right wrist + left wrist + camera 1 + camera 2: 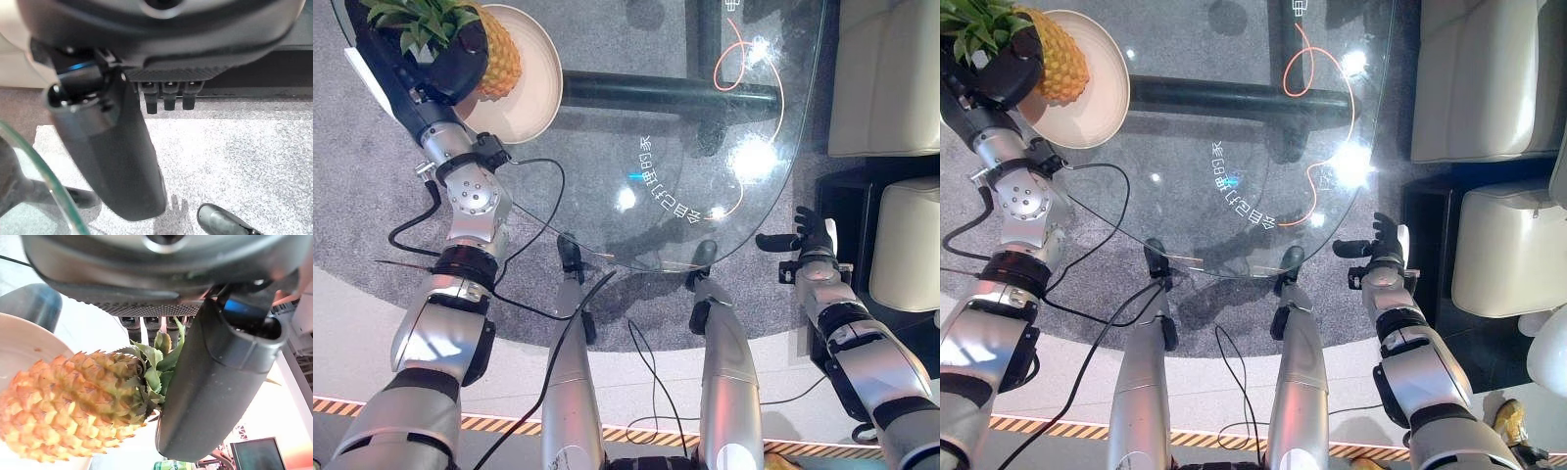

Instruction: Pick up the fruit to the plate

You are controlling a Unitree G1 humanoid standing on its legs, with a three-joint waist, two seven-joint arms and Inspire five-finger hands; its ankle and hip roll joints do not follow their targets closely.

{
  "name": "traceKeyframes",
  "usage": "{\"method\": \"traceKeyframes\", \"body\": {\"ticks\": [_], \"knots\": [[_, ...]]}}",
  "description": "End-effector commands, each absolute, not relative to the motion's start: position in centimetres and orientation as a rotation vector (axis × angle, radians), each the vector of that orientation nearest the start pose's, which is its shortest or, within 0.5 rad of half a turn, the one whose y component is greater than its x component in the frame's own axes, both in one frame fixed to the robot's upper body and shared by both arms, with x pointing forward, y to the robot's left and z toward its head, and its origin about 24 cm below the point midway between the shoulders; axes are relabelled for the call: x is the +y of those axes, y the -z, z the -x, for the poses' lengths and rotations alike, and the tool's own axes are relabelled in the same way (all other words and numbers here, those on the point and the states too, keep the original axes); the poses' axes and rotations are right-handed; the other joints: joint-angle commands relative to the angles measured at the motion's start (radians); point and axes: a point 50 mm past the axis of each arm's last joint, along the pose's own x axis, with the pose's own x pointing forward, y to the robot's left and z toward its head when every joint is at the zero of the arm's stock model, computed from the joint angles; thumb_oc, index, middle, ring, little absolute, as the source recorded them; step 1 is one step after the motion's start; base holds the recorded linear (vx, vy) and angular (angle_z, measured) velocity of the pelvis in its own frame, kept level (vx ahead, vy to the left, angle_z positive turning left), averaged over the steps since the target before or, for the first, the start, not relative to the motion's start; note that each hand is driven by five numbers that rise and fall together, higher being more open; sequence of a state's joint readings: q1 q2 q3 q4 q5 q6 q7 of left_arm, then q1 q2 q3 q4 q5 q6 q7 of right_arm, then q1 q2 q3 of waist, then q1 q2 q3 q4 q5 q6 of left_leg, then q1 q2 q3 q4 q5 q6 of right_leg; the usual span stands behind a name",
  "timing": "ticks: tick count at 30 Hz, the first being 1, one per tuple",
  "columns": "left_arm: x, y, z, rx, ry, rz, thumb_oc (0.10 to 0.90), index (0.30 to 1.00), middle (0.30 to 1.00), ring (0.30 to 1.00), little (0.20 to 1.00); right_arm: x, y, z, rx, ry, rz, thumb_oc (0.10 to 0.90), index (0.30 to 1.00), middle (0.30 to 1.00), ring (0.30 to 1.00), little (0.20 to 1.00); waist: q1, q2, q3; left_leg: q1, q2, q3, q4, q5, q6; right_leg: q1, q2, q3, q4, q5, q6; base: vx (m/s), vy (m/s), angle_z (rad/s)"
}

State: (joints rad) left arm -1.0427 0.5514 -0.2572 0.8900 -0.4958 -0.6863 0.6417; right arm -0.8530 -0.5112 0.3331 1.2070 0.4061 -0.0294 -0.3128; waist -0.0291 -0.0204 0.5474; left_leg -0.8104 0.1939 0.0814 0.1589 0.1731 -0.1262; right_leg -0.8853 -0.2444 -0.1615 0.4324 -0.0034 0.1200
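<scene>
Pineapple (497,61) lying on plate (533,93)

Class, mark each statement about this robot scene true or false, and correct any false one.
1. The pineapple lies on the plate. True.
2. The left hand grips the pineapple at its leafy end. True.
3. The right hand holds a banana. False: it is open and holds nothing, beside the glass table.
4. The plate sits on the floor. False: it rests on the table.
</scene>
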Motion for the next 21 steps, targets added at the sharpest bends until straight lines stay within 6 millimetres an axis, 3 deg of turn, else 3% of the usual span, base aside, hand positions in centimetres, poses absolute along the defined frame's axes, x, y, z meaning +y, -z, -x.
{"method": "traceKeyframes", "body": {"ticks": [1,21], "knots": [[24.7,-30.5,-35.1,-1.089,-0.571,0.221,0.800,0.900,0.900,0.900,0.900,-30.2,-7.2,-35.6,0.295,0.583,0.298,0.800,0.900,0.900,0.900,0.900,0.031,-0.015,-0.027,-0.030,0.017,-0.042,0.136,-0.122,-0.021,0.025,-0.033,-0.022,-0.075,0.045,0.044,0.00,0.000,0.00],[25.4,-27.4,-35.1,-1.011,-0.541,0.225,0.800,0.900,0.900,0.900,0.900,-31.6,-4.5,-33.5,0.414,0.625,0.279,0.800,0.900,0.900,0.900,0.900,0.052,-0.004,-0.027,0.104,0.027,-0.028,0.083,-0.114,-0.023,0.154,-0.051,-0.031,-0.117,0.045,0.059,-0.01,-0.002,0.00]]}}
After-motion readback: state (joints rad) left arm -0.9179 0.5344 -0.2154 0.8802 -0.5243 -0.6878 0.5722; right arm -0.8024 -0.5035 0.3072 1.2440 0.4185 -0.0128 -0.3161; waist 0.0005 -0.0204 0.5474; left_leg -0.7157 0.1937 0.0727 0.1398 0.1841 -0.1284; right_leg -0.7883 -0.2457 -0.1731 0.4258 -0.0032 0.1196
